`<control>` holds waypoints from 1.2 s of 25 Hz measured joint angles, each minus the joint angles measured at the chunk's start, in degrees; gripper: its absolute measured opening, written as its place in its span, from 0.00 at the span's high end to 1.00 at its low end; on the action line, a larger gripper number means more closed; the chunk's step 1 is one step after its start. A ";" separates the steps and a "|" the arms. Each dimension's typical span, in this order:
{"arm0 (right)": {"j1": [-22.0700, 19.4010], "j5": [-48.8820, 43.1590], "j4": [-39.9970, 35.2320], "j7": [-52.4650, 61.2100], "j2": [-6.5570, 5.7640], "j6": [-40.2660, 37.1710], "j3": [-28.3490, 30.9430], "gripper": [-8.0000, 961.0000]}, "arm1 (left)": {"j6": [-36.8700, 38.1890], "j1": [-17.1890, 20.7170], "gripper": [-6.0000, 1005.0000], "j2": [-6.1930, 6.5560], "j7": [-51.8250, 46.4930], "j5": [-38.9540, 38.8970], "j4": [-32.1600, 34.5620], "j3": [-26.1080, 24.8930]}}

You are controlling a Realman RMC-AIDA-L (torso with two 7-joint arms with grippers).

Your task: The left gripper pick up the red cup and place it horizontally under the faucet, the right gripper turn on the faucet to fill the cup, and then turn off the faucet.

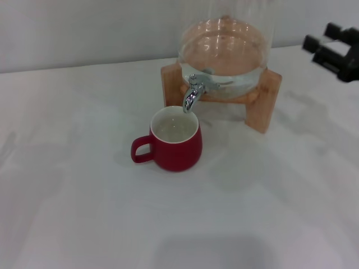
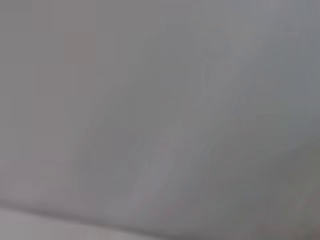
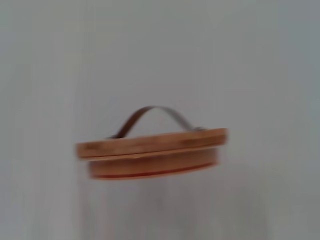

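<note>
You have a dark-red cup (image 1: 175, 147) with a white inside, a chrome faucet (image 1: 192, 93), a clear glass dispenser (image 1: 224, 45) on a light wooden stand (image 1: 268, 96) — all on a plain white worktop (image 1: 73, 207). The right end effector (image 1: 335, 50) is black; the lid (image 3: 152, 152) is tan wood.

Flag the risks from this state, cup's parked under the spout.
1. The red cup sits upright with its rim only partly under the faucet; a stream could clip the far rim and splash the table.
2. The right gripper is off beside the wooden stand; swinging in, it might bump the stand.
</note>
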 joint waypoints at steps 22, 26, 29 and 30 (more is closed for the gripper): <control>3.66 -4.42 -5.93 2.65 0.01 -2.74 10.63 0.34 | -5.90 7.65 0.22 -1.30 -0.23 0.58 11.16 4.59; 3.69 -4.25 -6.84 3.35 -0.03 -2.93 12.93 0.34 | -11.31 8.91 0.22 -1.37 8.15 -3.72 10.71 3.98; 3.79 -4.54 -7.59 4.51 -0.11 -3.14 13.87 0.34 | -14.02 9.49 0.22 -1.40 11.66 -5.20 10.22 4.00; 3.81 -4.59 -7.80 4.58 -0.11 -3.17 13.98 0.34 | -14.46 9.53 0.22 -1.42 12.09 -5.49 9.71 3.99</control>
